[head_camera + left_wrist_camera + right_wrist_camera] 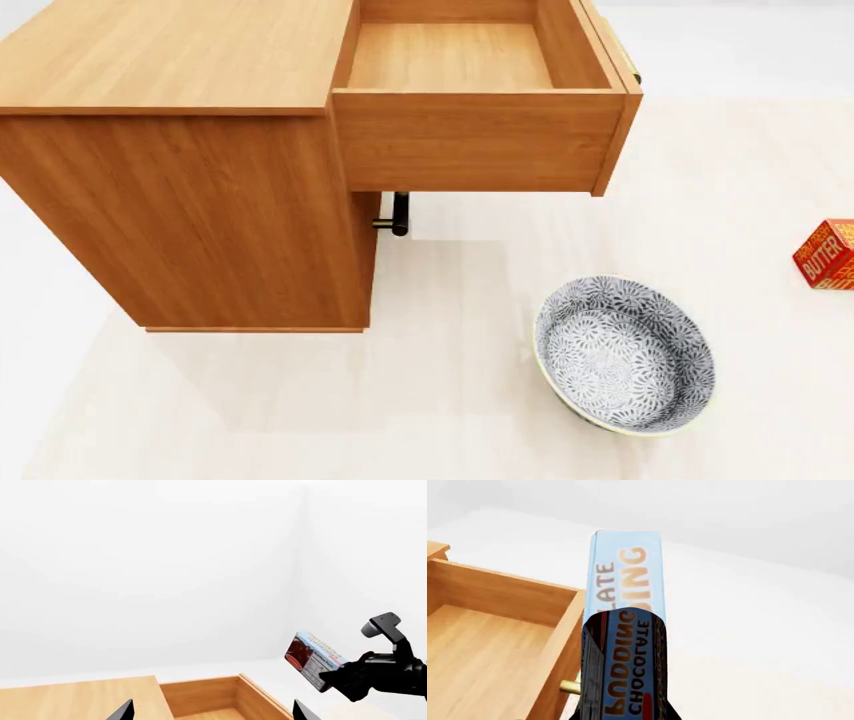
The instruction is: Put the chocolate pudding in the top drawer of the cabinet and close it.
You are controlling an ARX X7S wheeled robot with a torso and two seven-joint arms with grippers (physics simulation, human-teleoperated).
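Pale, cream-coloured desk (441, 400) runs under everything you see from the head view, with plain white walls behind. Your right fingers (347, 680) are pinching the chocolate pudding (313, 661); the left wrist view shows the dark hand clamped on one end of the small box, which is raised in the air and tilted. In the right wrist view the pudding (626, 630) fills the middle of the picture, sticking out beyond the fingers, with the printed face turned toward the camera.

Just beside the held box, on its cabinet side, lies the top drawer (494, 645), pulled out and open; its near side wall and a brass handle (569, 686) sit close to the box. The cabinet (174, 180) stands beyond that drawer. Nothing lies between the box and the drawer's open top.

Your left fingers (210, 712) show only as two dark tips, spread wide apart, above the drawer's wooden rim and holding nothing.

Out on the desk, well apart from both hands, you have a patterned bowl (623, 355) and an orange-red butter box (827, 253) at the edge of the head view.
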